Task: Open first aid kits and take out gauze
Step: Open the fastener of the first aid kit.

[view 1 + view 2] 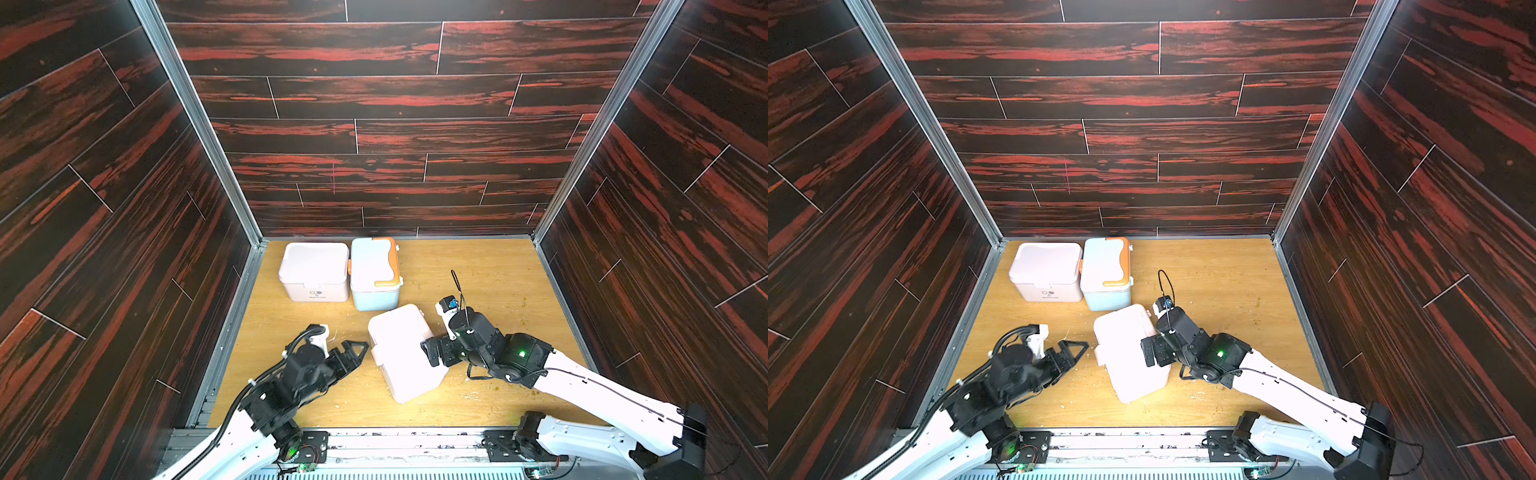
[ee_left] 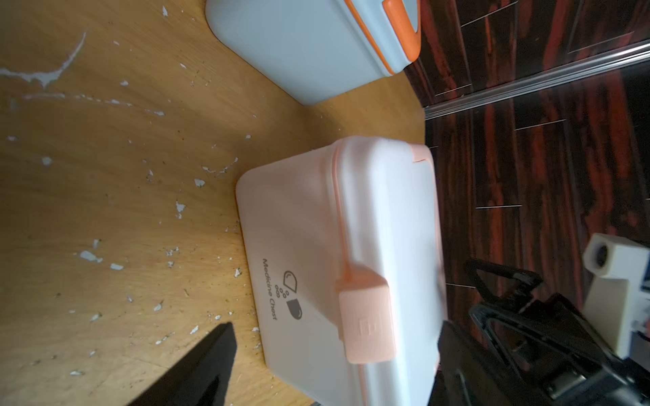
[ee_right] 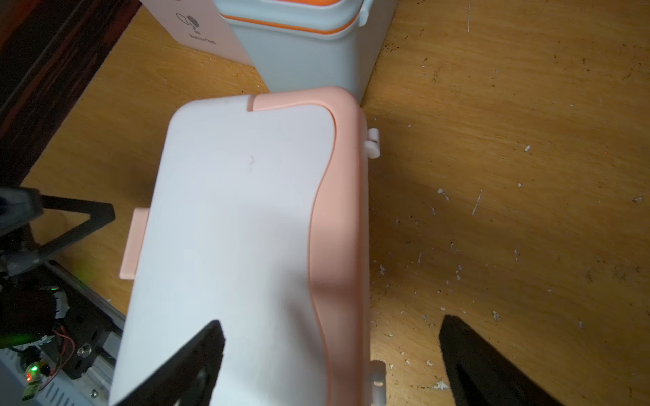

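Right wrist view: right end effector spread open over the closed near first aid kit, mid-counter. Left end effector is open facing its clasp. Pink kit and blue kit stand closed in the far-left corner.

left arm: white links, black joints, black hose | right arm: same, thin black cable, green LED | wrist mount: white block | left tool, right tool: black, triangular open-frame fingers | base: black plate, screws
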`<state>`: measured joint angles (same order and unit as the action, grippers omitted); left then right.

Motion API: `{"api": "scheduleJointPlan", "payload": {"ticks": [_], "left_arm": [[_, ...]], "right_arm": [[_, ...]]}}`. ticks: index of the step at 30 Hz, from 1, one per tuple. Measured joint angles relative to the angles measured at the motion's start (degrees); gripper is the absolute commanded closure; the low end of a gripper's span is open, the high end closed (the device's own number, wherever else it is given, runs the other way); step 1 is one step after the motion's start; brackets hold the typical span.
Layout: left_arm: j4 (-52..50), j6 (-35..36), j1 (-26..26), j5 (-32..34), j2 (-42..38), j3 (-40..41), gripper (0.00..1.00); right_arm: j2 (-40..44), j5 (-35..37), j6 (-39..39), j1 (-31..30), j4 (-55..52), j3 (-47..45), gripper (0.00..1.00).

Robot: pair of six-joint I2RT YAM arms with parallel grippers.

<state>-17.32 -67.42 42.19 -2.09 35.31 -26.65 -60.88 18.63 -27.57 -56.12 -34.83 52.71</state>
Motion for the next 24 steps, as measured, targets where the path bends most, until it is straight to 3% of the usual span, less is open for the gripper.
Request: {"api": "scheduleJointPlan", "payload": {"ticks": [4,8,15,24], "left_arm": [[2.4,1.8,0.4,-0.9,10.0,-3.2,0.13],[4.7,2.1,1.3,-1.7,14.2,-3.2,0.19],[4.2,1.4,1.8,-2.0,11.2,-1.7,0.28],[-1.0,0.7,1.8,-0.4,3.6,1.5,0.29]], "right_arm": [[1.4,0.3,0.0,0.6,1.2,-2.1,0.01],[2.9,0.6,-0.1,0.9,2.7,-3.6,0.01],[3.7,1.1,-0.8,1.3,3.8,-5.7,0.01],[3.7,0.8,-1.0,1.3,5.1,-6.3,0.01]]}}
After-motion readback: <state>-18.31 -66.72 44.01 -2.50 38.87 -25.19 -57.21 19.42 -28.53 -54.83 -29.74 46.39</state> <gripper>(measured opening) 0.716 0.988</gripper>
